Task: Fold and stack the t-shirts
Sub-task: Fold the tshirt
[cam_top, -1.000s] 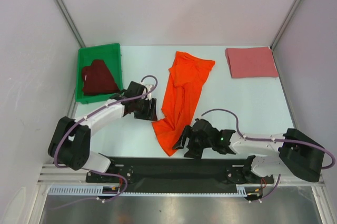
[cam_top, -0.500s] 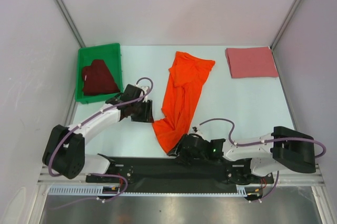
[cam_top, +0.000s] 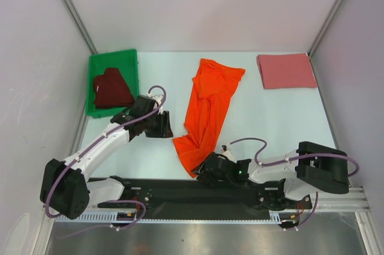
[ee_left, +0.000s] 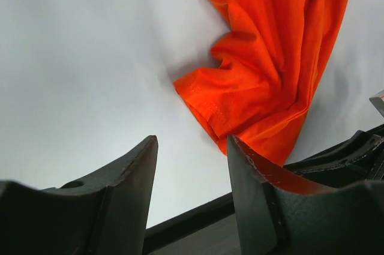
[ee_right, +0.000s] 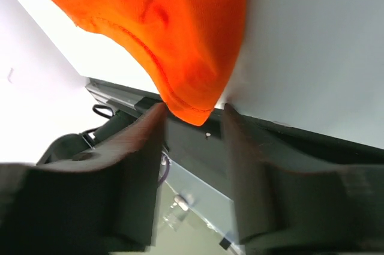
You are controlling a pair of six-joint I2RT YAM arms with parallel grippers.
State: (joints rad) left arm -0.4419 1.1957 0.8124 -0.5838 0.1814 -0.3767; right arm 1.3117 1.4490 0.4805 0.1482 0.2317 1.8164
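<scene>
**Corner pickup on the orange shirt, both grippers not yet gripping**

The orange t-shirt [cam_top: 210, 102] lies rumpled in the middle of the table [cam_top: 270, 117], half gathered into a long strip. Its long axis runs on a diagonal, from the far end, slightly to the right, down to the near end, slightly to the left. The far end is broader. The near end narrows to a hemmed tip pointing at the arm bases. I can't tell which end carries the collar.

The right gripper [ee_right: 193, 111] sits low at that near tip, fingers spread, with the corner of cloth between them. I see no firm pinch yet. The left gripper [ee_left: 191, 147] hangs just beside the shirt's left edge, jaws apart and empty, facing a stitched corner that juts toward it.

My reading is that I'm at the grab before spreading the shirt flat. To do it well I'd push the right fingers further onto the hem before closing, since a bite on the very tip would likely slip. I'd bring the left in on that stitched corner and take one layer only. Then I'd lift both together and pull across the long axis.

The pink t-shirt [cam_top: 286, 70] lies folded at the far right. The maroon t-shirt [cam_top: 112, 89] is in the green bin [cam_top: 114, 60].
</scene>
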